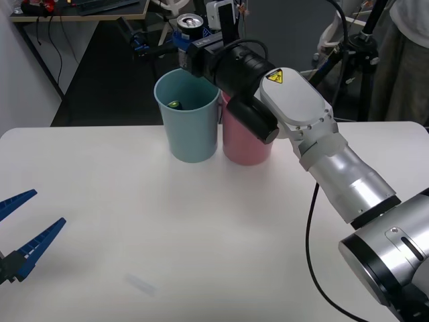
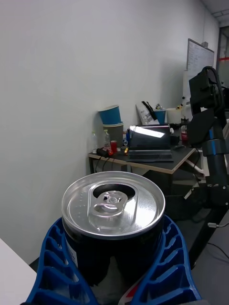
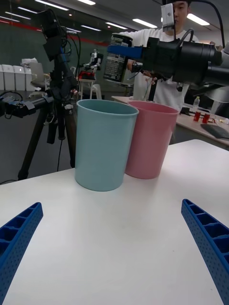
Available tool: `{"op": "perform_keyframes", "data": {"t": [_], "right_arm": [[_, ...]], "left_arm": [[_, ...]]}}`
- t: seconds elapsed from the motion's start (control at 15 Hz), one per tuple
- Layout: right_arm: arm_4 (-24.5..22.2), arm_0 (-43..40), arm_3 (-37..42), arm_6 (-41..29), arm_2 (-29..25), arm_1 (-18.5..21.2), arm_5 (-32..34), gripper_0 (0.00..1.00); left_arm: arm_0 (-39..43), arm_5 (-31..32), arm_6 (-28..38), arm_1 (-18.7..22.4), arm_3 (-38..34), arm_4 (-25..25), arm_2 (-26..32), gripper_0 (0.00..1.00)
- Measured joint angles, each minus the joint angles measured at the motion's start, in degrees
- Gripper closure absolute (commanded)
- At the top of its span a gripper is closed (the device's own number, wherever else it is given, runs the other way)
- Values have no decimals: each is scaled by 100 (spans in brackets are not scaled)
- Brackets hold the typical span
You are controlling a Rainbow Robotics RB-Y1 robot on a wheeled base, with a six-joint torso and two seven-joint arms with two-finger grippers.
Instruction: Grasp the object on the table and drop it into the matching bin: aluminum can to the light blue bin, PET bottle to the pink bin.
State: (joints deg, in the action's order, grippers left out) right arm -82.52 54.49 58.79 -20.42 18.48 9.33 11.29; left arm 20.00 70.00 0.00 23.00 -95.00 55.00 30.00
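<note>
My right gripper [image 1: 188,41] is shut on the aluminum can [image 1: 190,26], holding it upright in the air just above the far rim of the light blue bin [image 1: 191,131]. In the right wrist view the can's silver top with pull tab [image 2: 113,205] sits between the blue fingers [image 2: 55,267]. The pink bin [image 1: 244,144] stands against the blue bin's right side. From the left wrist view I see the blue bin [image 3: 105,143], the pink bin [image 3: 149,138] and the held can [image 3: 116,59] above them. My left gripper [image 1: 27,225] rests open at the left edge of the table [image 1: 167,235].
A small dark and yellow-green thing [image 1: 174,104] lies inside the blue bin. My right arm [image 1: 301,127] stretches over the pink bin from the right. A black tripod [image 3: 57,105] stands on the floor beyond the table's far edge.
</note>
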Motion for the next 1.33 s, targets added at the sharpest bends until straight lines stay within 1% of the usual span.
{"op": "perform_keyframes", "data": {"t": [0.07,0.13,1.0,1.07,1.2,1.33], "right_arm": [[-1,0,0,-2,34,1,-20,31],[-2,0,1,1,72,5,-46,0],[71,-15,92,53,103,20,-74,0],[104,-72,179,51,103,53,-72,0],[207,-362,593,63,103,199,-37,0],[257,-861,1316,52,103,453,104,0]], "left_arm": [[0,0,0,0,0,0,0,0],[0,0,0,0,0,0,0,0],[0,0,0,0,0,0,0,0],[0,0,0,0,0,0,0,0],[0,0,0,0,0,0,0,0],[0,0,0,0,0,0,0,0]]}}
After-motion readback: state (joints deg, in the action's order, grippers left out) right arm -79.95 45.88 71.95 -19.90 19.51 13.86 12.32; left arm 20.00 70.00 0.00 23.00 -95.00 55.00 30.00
